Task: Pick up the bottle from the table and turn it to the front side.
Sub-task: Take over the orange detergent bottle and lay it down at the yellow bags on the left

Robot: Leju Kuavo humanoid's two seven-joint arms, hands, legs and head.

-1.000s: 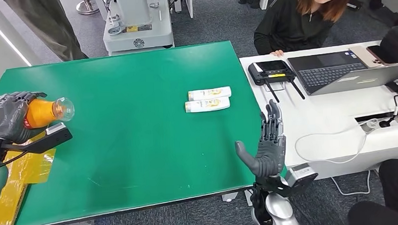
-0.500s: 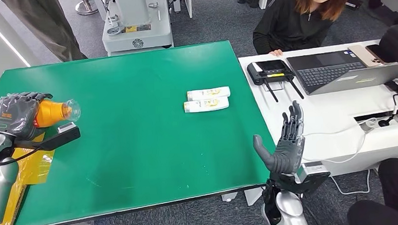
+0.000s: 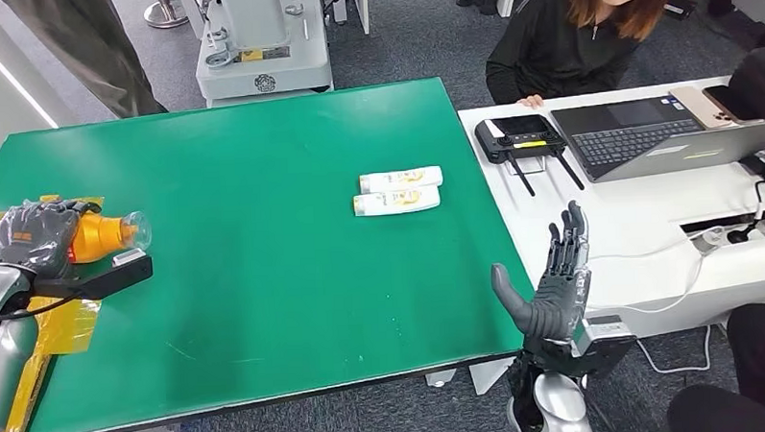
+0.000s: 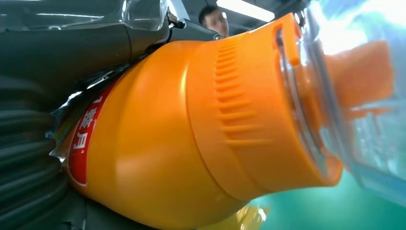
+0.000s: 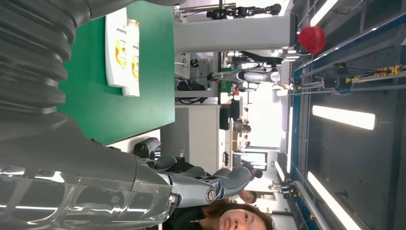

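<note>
left hand: my left hand (image 3: 36, 238) is wrapped around the orange bottle (image 3: 99, 235), way over at 9 o'clock on the green table (image 3: 264, 230). bottle lies sideways, clear cap (image 3: 134, 228) aimed toward 3 o'clock.

right hand: my right hand (image 3: 552, 285) is up at about 4 o'clock off the table's edge, fingers spread, holding nothing.

progress: pickup looks done imo. bottle seems off or barely above the surface, can't quite tell. the turn to the front side is what's left, or underway.

label: the wrist cam shows a red band with white characters (image 4: 82, 143) on the bottle, half hidden under my fingers, so can't read it.

other writing: two white bottles (image 3: 399, 190) on the right part of the table, one reads PANTENE (image 5: 116, 24).
</note>
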